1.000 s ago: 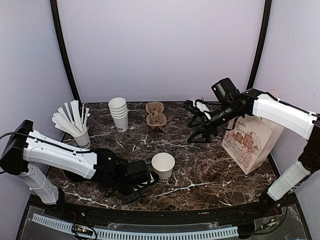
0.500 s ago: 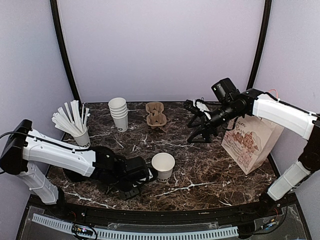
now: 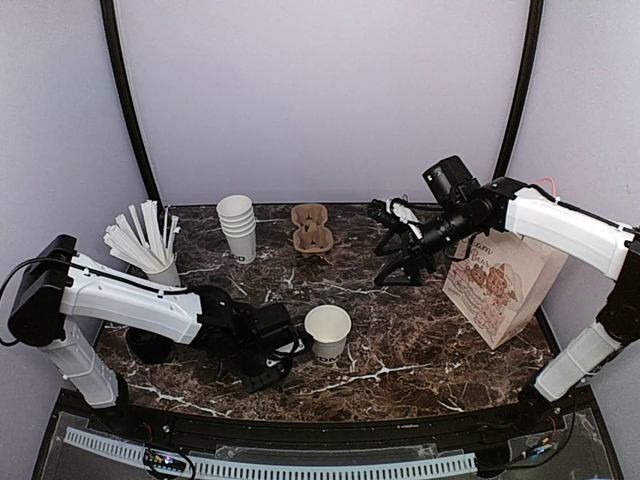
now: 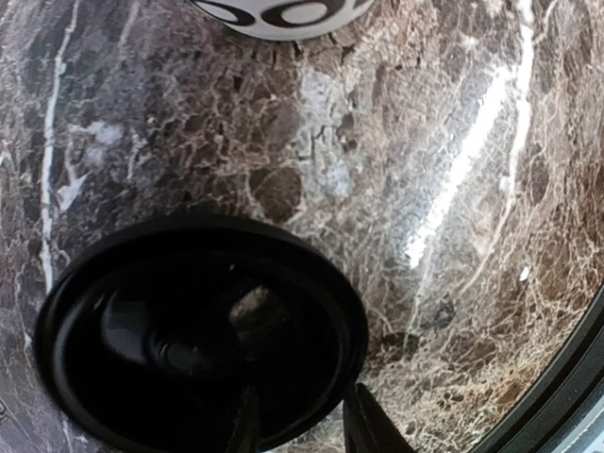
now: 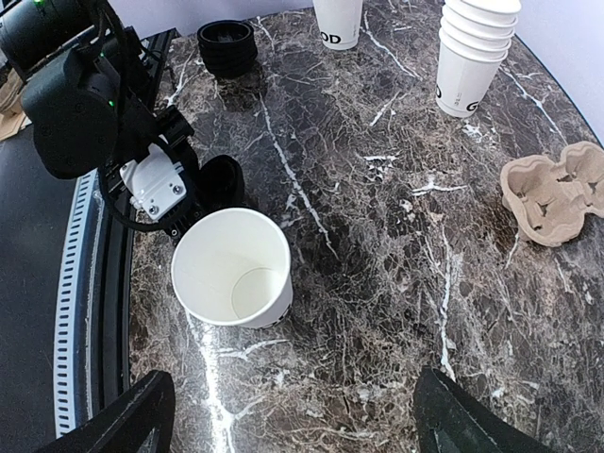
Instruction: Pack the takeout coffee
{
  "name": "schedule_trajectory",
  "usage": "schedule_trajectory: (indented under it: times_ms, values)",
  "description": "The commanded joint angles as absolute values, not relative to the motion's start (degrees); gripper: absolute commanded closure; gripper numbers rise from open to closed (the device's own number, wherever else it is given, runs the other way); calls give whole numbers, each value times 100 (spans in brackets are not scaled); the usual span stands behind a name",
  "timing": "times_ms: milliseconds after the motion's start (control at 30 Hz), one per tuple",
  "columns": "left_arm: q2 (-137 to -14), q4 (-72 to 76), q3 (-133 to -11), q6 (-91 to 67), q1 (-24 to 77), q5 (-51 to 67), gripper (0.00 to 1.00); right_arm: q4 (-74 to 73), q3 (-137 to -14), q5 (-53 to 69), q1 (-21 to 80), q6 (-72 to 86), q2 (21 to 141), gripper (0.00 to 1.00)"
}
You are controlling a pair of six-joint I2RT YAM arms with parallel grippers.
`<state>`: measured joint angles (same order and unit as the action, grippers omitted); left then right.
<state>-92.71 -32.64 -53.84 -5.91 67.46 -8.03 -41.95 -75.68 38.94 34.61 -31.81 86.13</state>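
Note:
The takeout coffee cup [image 3: 327,332] stands upright, open-topped and lidless, at the table's front middle. It is white with black lettering, and also shows in the right wrist view [image 5: 231,269] and the left wrist view [image 4: 283,14]. My left gripper [image 3: 270,352] is just left of the cup, part open, its fingers on either side of the rim of a round black lid [image 4: 198,330], low over the marble. The lid also shows in the right wrist view [image 5: 222,179]. My right gripper [image 3: 388,247] hangs open and empty above the back right of the table, its fingertips [image 5: 127,415] spread wide.
A stack of nested white cups [image 3: 238,225] and a cardboard cup carrier [image 3: 311,228] stand at the back. A cup of wrapped straws [image 3: 160,270] stands at the left, with spare black lids [image 3: 150,345] in front of it. A printed paper bag [image 3: 500,285] stands at the right.
My left gripper has shifted slightly away from the front edge, toward the cup. The right arm has not moved.

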Motion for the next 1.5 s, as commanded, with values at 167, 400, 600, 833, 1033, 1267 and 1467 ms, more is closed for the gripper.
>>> schedule_trajectory:
  times_ms: [167, 400, 600, 833, 1033, 1267, 1467]
  values:
    - [-9421, -3078, -5502, -330, 6759, -714, 69, -4069, -7506, 3894, 3504, -3123, 8569, 11]
    - [-8884, -2878, -5317, -218, 6759, -524, 64, -4034, -7495, 3907, 3506, -3087, 8600, 11]
    - [-8861, -2757, -5244, -181, 6759, -571, 62, -4042, -7556, 3954, 3500, -3051, 8641, 11]
    - [-9018, -2660, -5225, -46, 6768, -621, 63, -4052, -7567, 3956, 3506, -3032, 8655, 11]
    - [-9055, -2587, -5183, 116, 6806, -544, 61, -4027, -7533, 3955, 3506, -3025, 8657, 11]
    - [-9371, -2640, -5290, 148, 6897, -665, 63, -4027, -7559, 3964, 3506, -3015, 8674, 11]
    - [-9451, -2714, -5326, 132, 6917, -942, 72, -4000, -7528, 3964, 3501, -3006, 8685, 11]
